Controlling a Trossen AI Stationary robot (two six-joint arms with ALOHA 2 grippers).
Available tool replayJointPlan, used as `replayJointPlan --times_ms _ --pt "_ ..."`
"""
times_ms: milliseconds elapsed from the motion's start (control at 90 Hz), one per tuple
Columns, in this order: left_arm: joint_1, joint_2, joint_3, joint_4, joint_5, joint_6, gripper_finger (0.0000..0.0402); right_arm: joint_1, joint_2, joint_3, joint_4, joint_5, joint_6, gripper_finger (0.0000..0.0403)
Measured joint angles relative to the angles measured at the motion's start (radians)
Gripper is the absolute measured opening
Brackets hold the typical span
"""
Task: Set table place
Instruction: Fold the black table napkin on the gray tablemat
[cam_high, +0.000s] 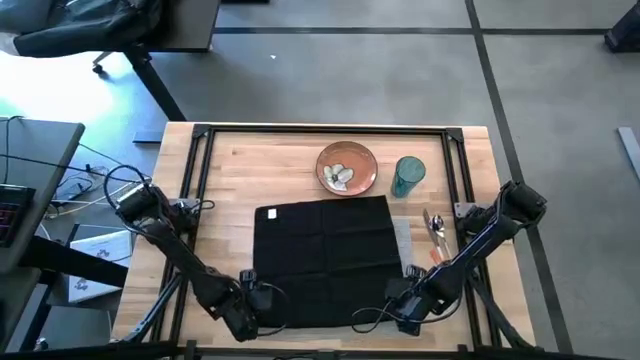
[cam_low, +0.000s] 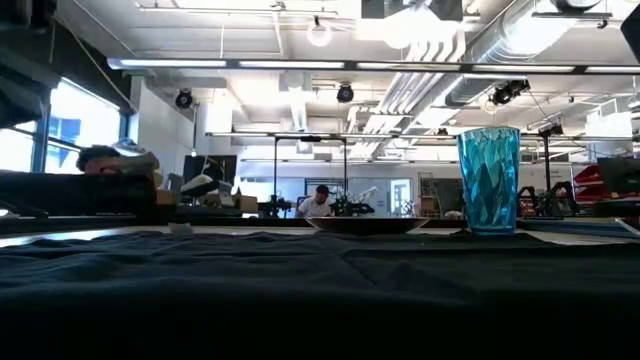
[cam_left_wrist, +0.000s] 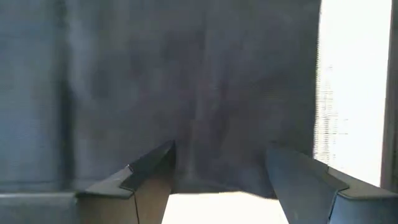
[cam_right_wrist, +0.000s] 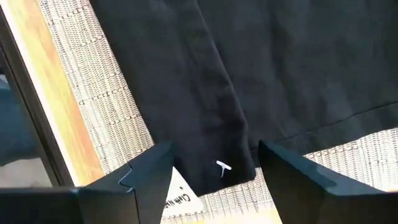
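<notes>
We look down on the table (cam_high: 230, 150), where the black napkin (cam_high: 325, 260) lies spread flat over the grey placemat (cam_high: 402, 238), covering nearly all of it; only strips of weave show along the napkin's right and near edges. Both arms reach to the near edge of the cloth. The left gripper (cam_left_wrist: 217, 177) sits at the napkin's near left corner with its fingers (cam_left_wrist: 146, 177) spread wide, the cloth's hem lying between them; they seem to rest just above the fabric and hold nothing, though the wrist view is too close for us to be sure of contact. The right gripper (cam_right_wrist: 214, 168) is at the near right corner, its fingers (cam_right_wrist: 149, 174) equally wide apart, with the napkin's corner and its small white tag (cam_right_wrist: 222, 166) between them, over the placemat; it grips nothing either.

Beyond the napkin, the round orange-brown plate (cam_high: 347, 167) stands on bare wood, and a blue tumbler (cam_high: 408, 176) stands upright just beside it on the right. The cutlery (cam_high: 435, 232) with orange handles lies to the right of the placemat, near the right arm
</notes>
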Motion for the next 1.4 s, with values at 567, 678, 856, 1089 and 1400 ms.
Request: replayJointPlan --times_ms 567,678,856,1089,1400 --pt "-0.003 -0.005 -0.001 -0.020 -0.036 0.026 0.0118 0.000 0.000 0.000 -0.001 0.007 -0.011 0.0220" --pt "-0.003 -0.005 -0.001 -0.023 -0.037 0.036 0.0091 0.000 0.000 0.000 0.004 -0.010 -0.019 0.0217" --pt "-0.003 -0.005 -0.001 -0.024 -0.038 0.044 0.0048 0.000 0.000 0.000 0.045 -0.033 -0.048 0.0200" --pt "-0.008 -0.005 -0.001 -0.010 -0.065 0.063 0.0031 0.000 0.000 0.000 0.050 -0.035 -0.088 0.0190" --pt "-0.008 -0.005 -0.001 -0.013 -0.066 0.088 0.0003 0.002 0.001 0.000 0.025 -0.005 -0.167 0.0135"
